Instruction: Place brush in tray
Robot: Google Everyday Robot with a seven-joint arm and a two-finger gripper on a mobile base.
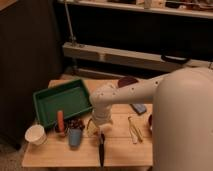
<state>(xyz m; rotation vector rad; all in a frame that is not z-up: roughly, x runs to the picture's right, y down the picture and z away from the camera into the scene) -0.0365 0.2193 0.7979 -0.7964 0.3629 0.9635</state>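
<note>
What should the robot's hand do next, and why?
Probably lower a little, straight down onto the brush. The hand hangs just over the brush's far end. The brush lies flat on the wooden table, outside the green tray, so it likely has to be gripped before it can be carried over to the tray.
</note>
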